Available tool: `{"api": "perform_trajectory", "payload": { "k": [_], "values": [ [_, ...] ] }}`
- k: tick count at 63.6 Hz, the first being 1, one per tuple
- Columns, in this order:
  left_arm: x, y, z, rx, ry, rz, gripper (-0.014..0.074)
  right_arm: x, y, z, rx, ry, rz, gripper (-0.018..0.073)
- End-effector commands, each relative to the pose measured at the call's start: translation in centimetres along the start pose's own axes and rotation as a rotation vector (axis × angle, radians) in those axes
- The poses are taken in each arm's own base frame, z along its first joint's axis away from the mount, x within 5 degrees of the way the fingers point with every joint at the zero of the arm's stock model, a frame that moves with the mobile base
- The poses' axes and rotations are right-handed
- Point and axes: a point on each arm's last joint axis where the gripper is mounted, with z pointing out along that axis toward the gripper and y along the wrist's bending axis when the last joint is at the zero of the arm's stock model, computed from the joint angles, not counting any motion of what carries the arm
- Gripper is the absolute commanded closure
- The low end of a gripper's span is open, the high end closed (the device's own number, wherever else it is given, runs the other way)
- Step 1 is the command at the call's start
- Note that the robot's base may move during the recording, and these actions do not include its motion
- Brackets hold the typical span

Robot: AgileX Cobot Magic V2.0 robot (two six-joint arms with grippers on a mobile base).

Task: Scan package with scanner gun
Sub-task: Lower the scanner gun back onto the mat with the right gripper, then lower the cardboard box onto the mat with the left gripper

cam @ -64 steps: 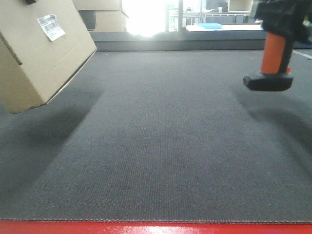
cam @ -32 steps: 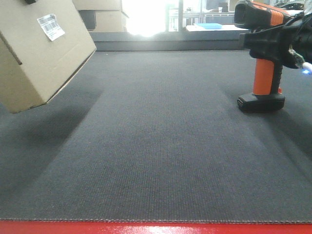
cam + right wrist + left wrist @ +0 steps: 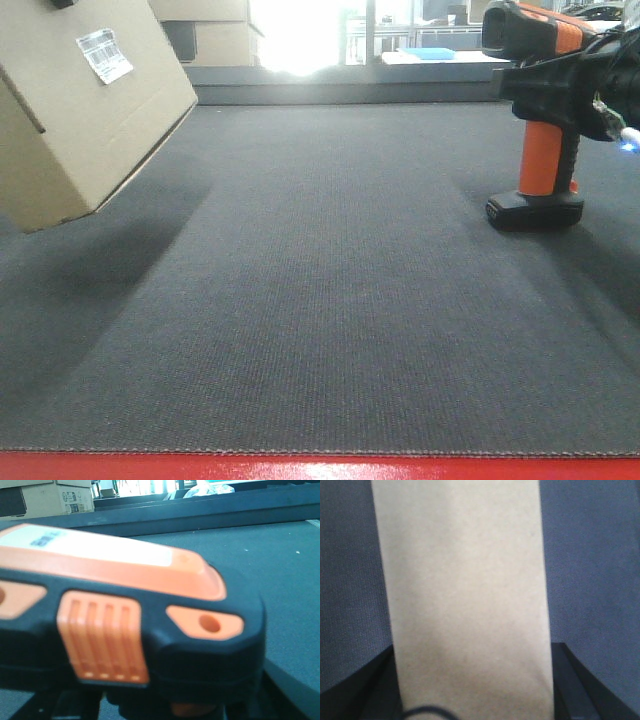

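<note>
package point(image 3: 90, 110) — top cut off | scanner gun point(image 3: 541, 160) — right hand point(image 3: 556, 95) hides neck

Your plain brown cardboard package point(image 3: 80, 120) hangs clear of the bench point(image 3: 330, 300) at far left. It's tilted, one corner lowest, with the small white barcode label point(image 3: 104, 55) on the face turned up toward the middle. Over on the right, your pistol-shaped scanner gun point(image 3: 543, 160) stands upright: orange handle, black-and-orange head on top, flat black foot down on the bench.
</note>
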Motion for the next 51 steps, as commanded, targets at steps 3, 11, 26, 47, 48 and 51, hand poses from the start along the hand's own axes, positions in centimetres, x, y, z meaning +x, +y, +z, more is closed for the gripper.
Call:
{"api": "perform_trajectory", "payload": {
  "k": [3, 11, 26, 47, 48, 51],
  "values": [
    [-0.1, -0.1, -0.8, 0.009, -0.030, -0.004, 0.0708, -0.4, 0.0, 0.0, -0.005, -0.022, 0.000, 0.0285],
    [-0.1, -0.1, -0.8, 0.009, -0.028, -0.004, 0.0708, -0.3, 0.0, 0.0, -0.006, -0.005, 0.000, 0.0021],
    [-0.1, -0.1, -0.8, 0.009, -0.027, -0.004, 0.0708, -0.1, 0.1, -0.4, -0.018, 0.077, 0.003, -0.0010],
    [-0.1, 0.1, -0.8, -0.012, -0.026, 0.003, 0.0708, -2.4, 0.6, -2.7, -0.076, 0.191, -0.022, -0.0010],
    [-0.1, 0.1, -0.8, -0.017, -0.026, 0.005, 0.0708, -2.4, 0.6, -2.8, -0.080, 0.204, -0.021, -0.0010],
    [-0.1, 0.4, -0.8, -0.044, -0.032, 0.014, 0.0708, -2.7, 0.7, -3.2, -0.090, 0.222, -0.017, -0.0010]
  ]
}}
